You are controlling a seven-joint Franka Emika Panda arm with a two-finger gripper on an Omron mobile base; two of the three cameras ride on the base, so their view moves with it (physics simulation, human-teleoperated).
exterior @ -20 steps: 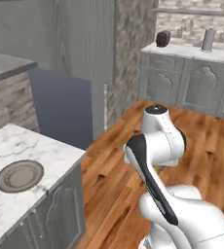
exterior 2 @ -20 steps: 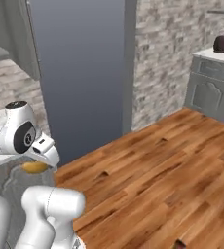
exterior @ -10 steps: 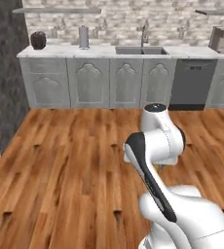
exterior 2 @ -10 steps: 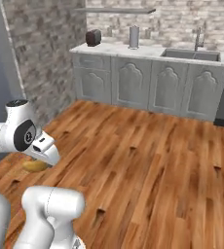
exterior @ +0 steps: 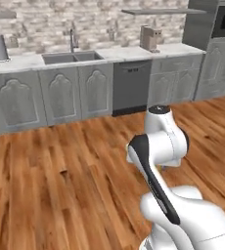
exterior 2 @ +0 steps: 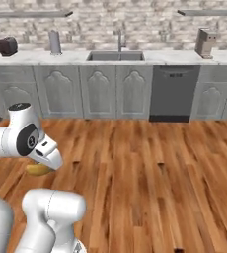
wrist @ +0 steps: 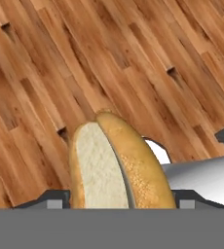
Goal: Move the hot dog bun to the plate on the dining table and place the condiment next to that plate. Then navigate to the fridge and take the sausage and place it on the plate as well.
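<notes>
One hot dog bun (wrist: 118,165) sits right up close in the hand view, standing on end between the fingers of the gripper (wrist: 119,200), whose jaws are spread fairly wide and closed on its sides. It is a split roll: the left half shows a pale, creamy cut face with a thin tan crust edge, the right half a golden-brown crust speckled with fine crumbs, and a dark seam runs between the two. Its rounded top curves over slightly to the left. Beneath it runs the wooden floor (wrist: 133,58), warm reddish planks with a few small dark knots.

In the right base view the bun (exterior 2: 38,169) peeks out as a small tan-yellow curve under the white wrist at the near left, held low above the floor (exterior 2: 145,173). The arm (exterior: 158,146) folds tightly over its own base in the left base view, elbow up, hand tucked down out of sight.

Farther out, the planks stretch to a long row of grey cabinets (exterior 2: 105,91) with arched door panels along the far wall. A dark grey dishwasher (exterior 2: 174,94) is set among them, right of centre. On the pale counter (exterior 2: 46,57) above sits a sink with a faucet (exterior 2: 119,39), a steel canister (exterior 2: 55,42) to its left, a dark toaster (exterior 2: 7,46) at the far left, and a coffee machine (exterior 2: 205,43) to the right. Behind, a stone-brick wall (exterior 2: 125,20) carries shelves.
</notes>
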